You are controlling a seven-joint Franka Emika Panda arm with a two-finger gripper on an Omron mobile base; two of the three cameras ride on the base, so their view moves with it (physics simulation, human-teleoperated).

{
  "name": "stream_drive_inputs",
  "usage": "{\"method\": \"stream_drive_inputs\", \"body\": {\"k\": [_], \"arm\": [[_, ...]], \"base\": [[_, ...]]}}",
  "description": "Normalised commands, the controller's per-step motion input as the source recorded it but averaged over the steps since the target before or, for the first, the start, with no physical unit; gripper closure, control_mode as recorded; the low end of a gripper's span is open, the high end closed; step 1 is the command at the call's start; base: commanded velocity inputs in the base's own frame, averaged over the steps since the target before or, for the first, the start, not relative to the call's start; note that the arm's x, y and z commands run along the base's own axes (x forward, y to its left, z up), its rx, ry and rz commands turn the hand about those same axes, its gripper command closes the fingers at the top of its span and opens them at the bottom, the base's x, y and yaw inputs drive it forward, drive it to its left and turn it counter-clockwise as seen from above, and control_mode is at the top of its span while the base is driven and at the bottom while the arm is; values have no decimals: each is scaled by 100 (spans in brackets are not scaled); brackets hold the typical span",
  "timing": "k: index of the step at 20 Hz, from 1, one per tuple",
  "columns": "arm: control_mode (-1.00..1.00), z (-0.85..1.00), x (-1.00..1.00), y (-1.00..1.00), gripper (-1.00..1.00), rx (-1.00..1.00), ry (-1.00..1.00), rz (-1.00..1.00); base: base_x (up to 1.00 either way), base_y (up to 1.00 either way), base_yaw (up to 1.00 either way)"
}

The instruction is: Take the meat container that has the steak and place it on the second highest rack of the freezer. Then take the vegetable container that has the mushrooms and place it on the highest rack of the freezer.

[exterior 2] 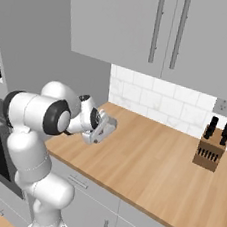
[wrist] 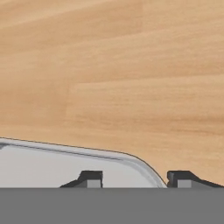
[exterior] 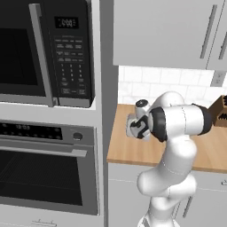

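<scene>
**Robot hand at a grey dish on the wooden counter**

The kitchen has a long wooden counter [exterior 2: 145, 159] with a white tiled wall behind it and grey cupboards [exterior 2: 146, 29] above. The counter is the landmark here. Left of the counter stands a tall column with a black microwave [exterior: 44, 51] on top and a black oven [exterior: 46, 170] below it. On the far right end of the counter sits a brown knife block [exterior 2: 210, 150] with dark handles poking out.

The white robot arm [exterior: 175, 146] rises in front of the counter and bends toward its left end. The gripper [wrist: 135, 178] hangs low over the counter there. In the hand view, one fingertip sits over the inside of a pale grey container [wrist: 52, 166] and the other sits outside its rounded rim, over bare wood. So the jaws are spread on both sides of the rim, with a gap between them. I cannot tell if they touch the rim.

No food can be made out in the container.
</scene>
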Motion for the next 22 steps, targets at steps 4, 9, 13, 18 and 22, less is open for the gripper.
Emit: {"method": "stream_drive_inputs", "body": {"k": [4,9,13,18,22], "arm": [[-100,6,-26,0,100,5,-10,0],[-100,45,-29,-1,100,6,-2,0],[-100,100,-47,-1,100,3,3,2],[-100,100,-38,-7,100,4,13,6],[-100,99,-69,-26,100,9,-11,3]], "base": [[0,0,0],[0,0,0],[0,0,0],[0,0,0],[0,0,0]]}}
